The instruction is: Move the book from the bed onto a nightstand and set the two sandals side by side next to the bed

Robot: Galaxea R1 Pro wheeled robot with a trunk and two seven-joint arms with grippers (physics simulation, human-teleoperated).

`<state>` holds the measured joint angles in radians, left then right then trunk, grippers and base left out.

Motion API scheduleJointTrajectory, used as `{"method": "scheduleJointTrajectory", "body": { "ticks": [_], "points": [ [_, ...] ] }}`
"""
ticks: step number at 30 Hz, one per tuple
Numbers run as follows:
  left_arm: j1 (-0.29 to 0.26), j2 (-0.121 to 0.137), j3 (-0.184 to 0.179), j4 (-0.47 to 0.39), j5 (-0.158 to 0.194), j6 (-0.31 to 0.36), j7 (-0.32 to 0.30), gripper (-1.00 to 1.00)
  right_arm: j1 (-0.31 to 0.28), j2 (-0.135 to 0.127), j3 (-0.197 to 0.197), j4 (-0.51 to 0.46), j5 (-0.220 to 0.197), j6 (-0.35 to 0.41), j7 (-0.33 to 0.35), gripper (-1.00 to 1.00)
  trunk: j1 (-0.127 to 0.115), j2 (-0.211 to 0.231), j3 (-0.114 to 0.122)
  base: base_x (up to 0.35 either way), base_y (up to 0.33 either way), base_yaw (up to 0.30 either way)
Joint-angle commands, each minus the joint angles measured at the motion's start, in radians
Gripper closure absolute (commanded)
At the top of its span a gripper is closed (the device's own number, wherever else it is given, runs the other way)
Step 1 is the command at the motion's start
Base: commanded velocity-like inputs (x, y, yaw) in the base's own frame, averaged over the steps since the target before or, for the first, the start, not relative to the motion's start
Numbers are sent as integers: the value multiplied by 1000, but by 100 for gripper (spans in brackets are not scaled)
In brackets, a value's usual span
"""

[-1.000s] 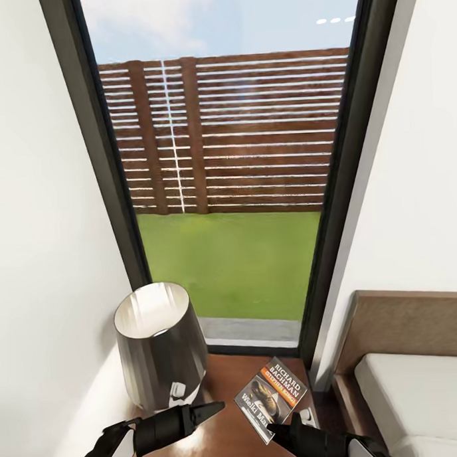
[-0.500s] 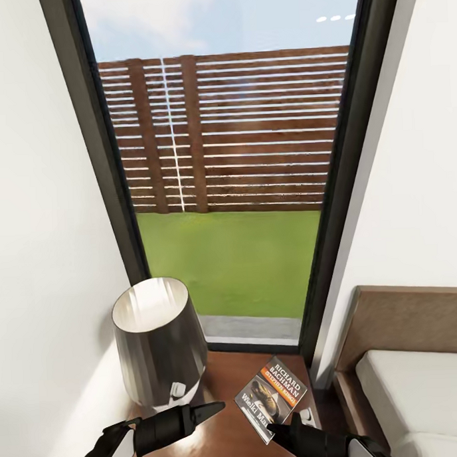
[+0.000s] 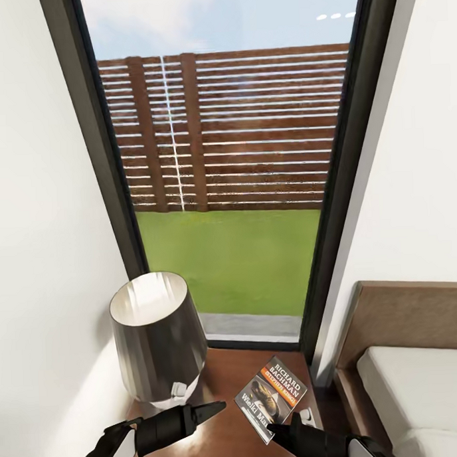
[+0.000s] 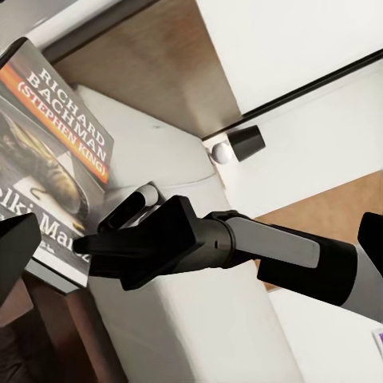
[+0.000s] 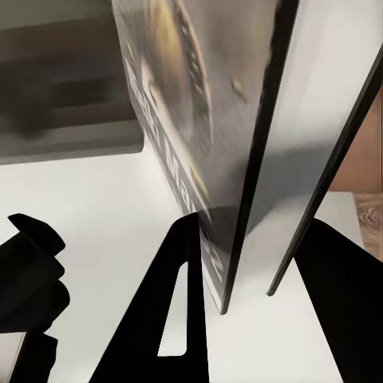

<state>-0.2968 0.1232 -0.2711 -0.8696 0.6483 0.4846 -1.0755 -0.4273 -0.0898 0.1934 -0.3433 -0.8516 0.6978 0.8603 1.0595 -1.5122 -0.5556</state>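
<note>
The book (image 3: 273,397), dark grey with an orange band, hangs tilted just above the glossy brown nightstand (image 3: 222,388). My right gripper (image 3: 277,429) is shut on its near corner. In the right wrist view the book (image 5: 183,120) stands edge-on between the fingers (image 5: 179,311). The left wrist view has the book cover (image 4: 56,152) and the right gripper (image 4: 120,227) clamped on it. My left gripper (image 3: 220,407) hovers open over the nightstand, left of the book, holding nothing. The bed (image 3: 422,393) lies at the right. The sandals are out of view.
A dark metallic lamp (image 3: 157,338) stands on the nightstand's left half, close behind my left gripper. A tall dark-framed window (image 3: 233,188) is straight ahead, with white walls on both sides. The brown headboard (image 3: 405,320) rises to the right of the nightstand.
The whole picture has drifted a little, so the camera moved slightly. The book and both grippers keep their places.
</note>
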Motion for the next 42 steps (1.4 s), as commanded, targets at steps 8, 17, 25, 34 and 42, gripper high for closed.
{"method": "scheduleJointTrajectory", "body": {
  "ticks": [8,17,25,34,42],
  "points": [
    [-1,1,-4,0,10,8,0,-100,-1,-1,4,0,-9,6,0,100,31,-57,-26,0,0,0],
    [-1,1,-4,0,10,8,0,-100,-1,-1,5,0,-9,6,0,100,65,-120,-54,0,0,0],
    [-1,1,-4,0,10,8,0,-100,-1,-1,5,0,-9,6,0,100,96,-176,-79,0,0,0],
    [-1,1,-4,0,10,8,0,-100,-1,-1,5,0,-9,6,0,100,130,-239,-108,0,0,0],
    [-1,1,-4,0,10,8,0,-100,-1,-1,4,0,-9,5,0,100,161,-295,-133,0,0,0]
  ]
}}
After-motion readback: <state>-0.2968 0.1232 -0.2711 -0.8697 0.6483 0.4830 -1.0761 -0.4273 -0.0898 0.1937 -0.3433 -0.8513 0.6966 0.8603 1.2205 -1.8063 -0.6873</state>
